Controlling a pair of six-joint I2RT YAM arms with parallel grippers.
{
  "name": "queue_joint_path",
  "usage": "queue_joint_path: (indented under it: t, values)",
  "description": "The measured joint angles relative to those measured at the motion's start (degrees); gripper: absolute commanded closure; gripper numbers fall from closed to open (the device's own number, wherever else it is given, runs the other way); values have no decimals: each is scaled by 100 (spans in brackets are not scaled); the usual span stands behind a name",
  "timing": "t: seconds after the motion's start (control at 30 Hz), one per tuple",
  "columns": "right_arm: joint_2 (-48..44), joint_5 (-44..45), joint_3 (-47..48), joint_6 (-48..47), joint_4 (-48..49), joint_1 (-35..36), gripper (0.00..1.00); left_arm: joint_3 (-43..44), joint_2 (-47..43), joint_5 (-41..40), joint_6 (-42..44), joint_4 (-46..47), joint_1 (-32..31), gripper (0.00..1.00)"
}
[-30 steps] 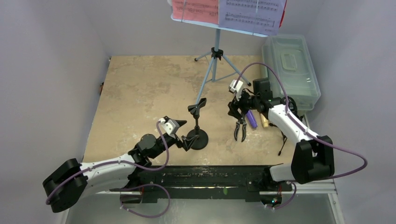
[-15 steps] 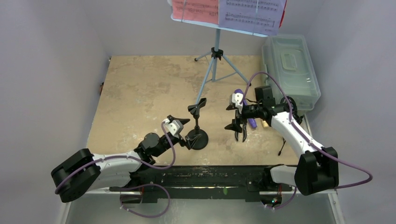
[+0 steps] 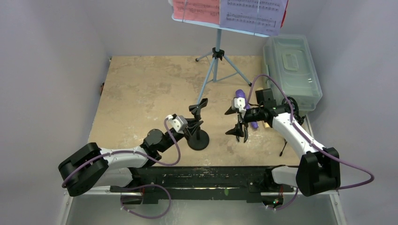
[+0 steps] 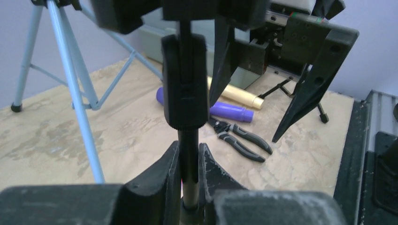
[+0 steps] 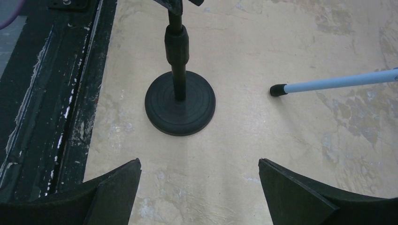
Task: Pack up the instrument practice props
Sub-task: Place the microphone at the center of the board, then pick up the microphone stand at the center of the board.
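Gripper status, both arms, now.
Left gripper: closed on the round-base pole.
Right gripper: open, holding nothing.

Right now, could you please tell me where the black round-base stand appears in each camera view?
Top view: black stand at centre, just right of the left gripper.
Left wrist view: its pole fills the centre, clamped between the fingers.
Right wrist view: upper centre-left, its round base on the table.
Shared landmark: the light-blue tripod legs.
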Motion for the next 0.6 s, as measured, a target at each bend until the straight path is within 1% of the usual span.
queue_joint_path:
  t: [0.2, 0.4, 0.5, 0.6]
  values:
    - [-2, -114, 0, -37, -46, 0, 1, 20, 28, 101, -166, 39, 0, 100]
    - [-2, -651, -81, 35, -37, 0, 1, 229, 7, 94, -1078, 81, -4, 100]
    - [-2, -887, -140, 214, 57, 33, 1, 398, 66, 72, -1506, 387, -4, 100]
    - [-2, -1084, -192, 455, 205, 94, 1, 658, 363, 63, -1827, 822, -4, 100]
